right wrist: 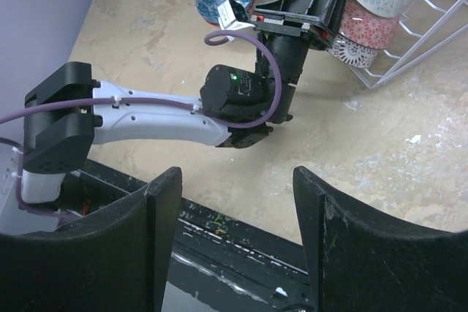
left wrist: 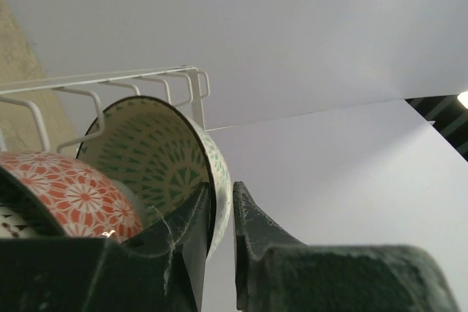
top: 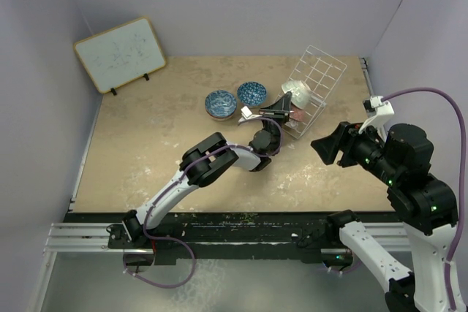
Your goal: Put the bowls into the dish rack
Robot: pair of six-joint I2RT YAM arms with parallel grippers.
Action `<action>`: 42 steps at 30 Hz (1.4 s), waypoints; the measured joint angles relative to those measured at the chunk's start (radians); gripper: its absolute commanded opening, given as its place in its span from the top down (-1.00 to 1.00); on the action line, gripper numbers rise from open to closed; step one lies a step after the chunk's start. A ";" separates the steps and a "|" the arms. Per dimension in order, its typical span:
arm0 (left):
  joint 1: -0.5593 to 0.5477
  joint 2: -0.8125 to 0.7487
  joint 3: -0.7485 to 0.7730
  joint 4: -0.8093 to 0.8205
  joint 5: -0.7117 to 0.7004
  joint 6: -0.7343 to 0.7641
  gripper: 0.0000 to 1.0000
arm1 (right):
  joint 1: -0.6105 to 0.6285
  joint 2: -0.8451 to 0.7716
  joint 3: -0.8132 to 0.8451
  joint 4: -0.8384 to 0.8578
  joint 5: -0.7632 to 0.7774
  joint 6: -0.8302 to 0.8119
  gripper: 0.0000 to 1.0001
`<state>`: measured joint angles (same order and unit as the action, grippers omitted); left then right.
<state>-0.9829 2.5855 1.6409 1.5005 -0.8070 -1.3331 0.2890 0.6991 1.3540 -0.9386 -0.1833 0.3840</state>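
Note:
The white wire dish rack (top: 322,78) stands at the back right. My left gripper (top: 287,101) reaches into it and is shut on the rim of a green-patterned white bowl (top: 296,91). In the left wrist view the gripper (left wrist: 223,195) has one finger inside that bowl (left wrist: 146,151) and one outside. A red-patterned bowl (left wrist: 73,195) stands in front of it under the rack wires (left wrist: 110,82). Two blue bowls (top: 220,104) (top: 251,93) lie on the table left of the rack. My right gripper (top: 325,147) (right wrist: 234,210) is open and empty, hanging above the table's near right.
A framed whiteboard (top: 121,52) leans at the back left. The right wrist view shows the left arm (right wrist: 161,118) stretched across the table toward the rack (right wrist: 417,42), which holds three bowls (right wrist: 365,23). The black rail (top: 219,228) runs along the near edge.

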 measured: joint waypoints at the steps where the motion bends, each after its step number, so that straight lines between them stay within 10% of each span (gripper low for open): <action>1: 0.000 0.000 -0.004 -0.002 -0.006 -0.002 0.53 | 0.000 0.000 0.000 0.000 0.000 0.000 -0.31; 19: -0.001 -0.043 -0.074 -0.052 -0.012 -0.044 0.42 | 0.000 0.000 -0.002 0.000 0.000 0.000 -0.31; 24: 0.000 -0.046 -0.071 -0.080 -0.006 -0.051 1.00 | 0.000 0.000 -0.002 0.000 0.000 0.000 -0.31; 38: 0.010 -0.046 0.000 -0.142 0.029 -0.071 1.00 | 0.000 0.000 -0.002 0.000 0.000 0.000 -0.31; 42: 0.016 -0.046 0.001 -0.158 0.043 -0.082 0.61 | 0.001 0.001 -0.002 0.001 0.001 0.000 -0.32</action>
<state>-0.9665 2.5393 1.6421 1.3426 -0.7643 -1.4147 0.2897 0.6998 1.3521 -0.9375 -0.1825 0.3836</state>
